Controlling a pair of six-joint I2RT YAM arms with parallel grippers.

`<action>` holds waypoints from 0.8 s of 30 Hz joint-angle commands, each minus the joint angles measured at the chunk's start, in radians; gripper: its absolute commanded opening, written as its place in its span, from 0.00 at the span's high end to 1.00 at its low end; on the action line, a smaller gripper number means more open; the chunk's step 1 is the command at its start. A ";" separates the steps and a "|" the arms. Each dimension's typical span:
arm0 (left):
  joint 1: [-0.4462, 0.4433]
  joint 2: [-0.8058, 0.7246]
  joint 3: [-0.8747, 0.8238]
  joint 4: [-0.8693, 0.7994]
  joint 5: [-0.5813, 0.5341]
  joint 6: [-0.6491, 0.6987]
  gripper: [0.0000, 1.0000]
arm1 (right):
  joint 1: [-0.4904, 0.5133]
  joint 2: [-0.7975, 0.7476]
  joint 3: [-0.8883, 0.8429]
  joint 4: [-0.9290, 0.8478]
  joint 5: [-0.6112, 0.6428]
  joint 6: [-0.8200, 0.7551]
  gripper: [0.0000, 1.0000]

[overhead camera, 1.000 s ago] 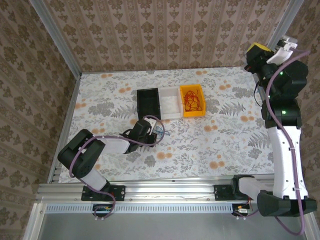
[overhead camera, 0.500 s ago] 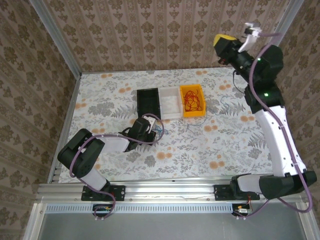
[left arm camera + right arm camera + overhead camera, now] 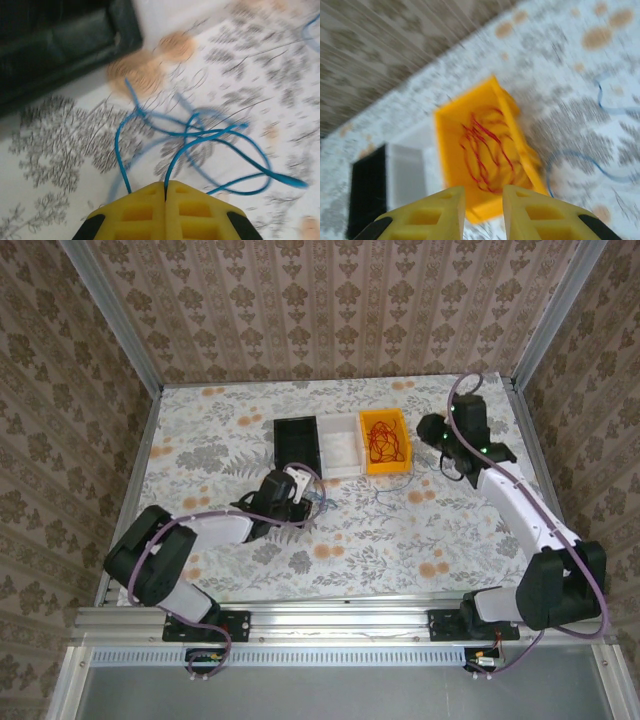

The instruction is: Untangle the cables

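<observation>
left end effector [image 3: 165,186]: clenched. The yellow fingertips are pressed together and the blue cable [image 3: 200,134] runs straight into the seam between them, so we read it as grasped. The rest of that cable lies in loose loops on the floral worktop [image 3: 200,440] just ahead of the fingers, near a corner of the black bin [image 3: 60,40]. In the top view we see this end effector low at the worktop, just in front of the black bin.

right end effector [image 3: 484,194]: released. There is a clear gap between its fingers and nothing in it. In the top view it sits just right of the yellow bin [image 3: 444,150], and its wrist camera looks across that bin.

The red cables [image 3: 485,150] sit bunched inside the yellow bin. A loose blue strand [image 3: 576,153] lies on the worktop just beside that bin, on its right side.

The bins stand in one row, touching: black, white bin [image 3: 340,445], yellow, from left to right.

Both wrist views are blurred, so we cannot tell whether the loose blue strand joins the grasped cable.
</observation>
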 commanded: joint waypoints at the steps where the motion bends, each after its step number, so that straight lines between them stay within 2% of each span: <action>1: 0.007 -0.101 0.141 -0.128 0.134 0.064 1.00 | -0.002 -0.015 -0.026 0.014 0.016 0.053 0.73; 5: 0.009 -0.137 0.264 -0.198 0.154 0.068 1.00 | -0.004 -0.014 -0.016 0.009 0.028 0.018 0.73; 11: 0.016 -0.023 0.483 -0.228 0.117 0.086 1.00 | -0.028 -0.023 0.004 0.002 0.028 -0.027 0.73; 20: 0.022 0.309 0.720 -0.210 -0.123 0.082 1.00 | -0.053 -0.038 -0.007 0.007 -0.023 -0.058 0.73; 24: 0.024 0.421 0.788 -0.165 -0.183 0.064 1.00 | -0.051 -0.036 -0.041 0.014 -0.049 -0.051 0.72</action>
